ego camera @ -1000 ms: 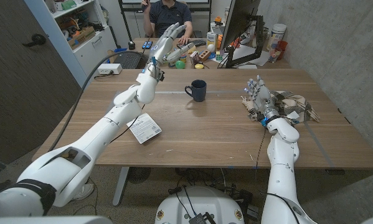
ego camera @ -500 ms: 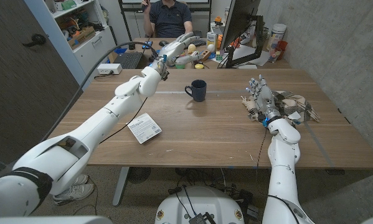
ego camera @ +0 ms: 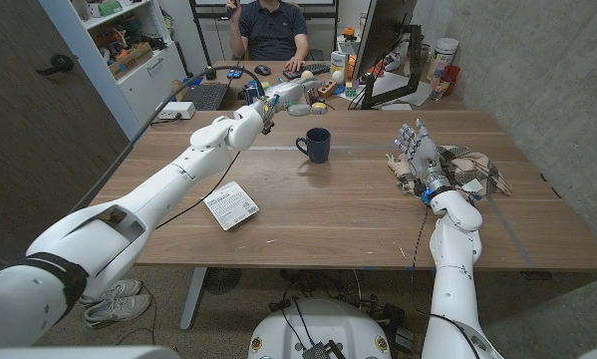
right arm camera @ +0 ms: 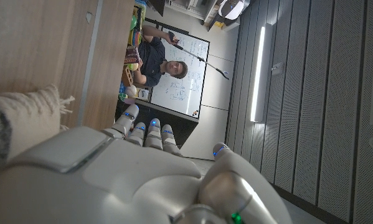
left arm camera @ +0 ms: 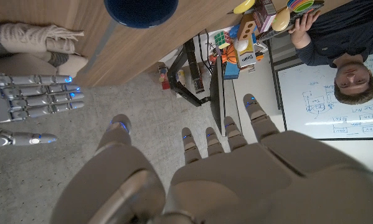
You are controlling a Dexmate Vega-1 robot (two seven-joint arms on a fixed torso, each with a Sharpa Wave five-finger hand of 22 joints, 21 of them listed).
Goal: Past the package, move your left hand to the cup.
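A dark blue cup [ego camera: 315, 145] stands on the wooden table [ego camera: 338, 214] at its far middle; its rim also shows in the left wrist view [left arm camera: 141, 9]. The package [ego camera: 231, 204], a flat white labelled packet, lies nearer me to the left. My left hand [ego camera: 293, 95] hovers beyond the package, just behind and left of the cup, fingers spread and holding nothing [left arm camera: 217, 155]. My right hand [ego camera: 415, 155] is held level above the table with fingers apart at the right, beside a beige cloth [ego camera: 474, 170], and holds nothing [right arm camera: 130, 168].
A person [ego camera: 271, 25] sits behind the table at a second desk with a keyboard [ego camera: 206, 96], a monitor [ego camera: 383, 45] and small colourful toys [ego camera: 323, 92]. A shelf unit [ego camera: 129, 45] stands at the far left.
My left arm has stretched further out and swung right, bringing the hand lower and closer to the cup. The right hand, cup and package have not moved.
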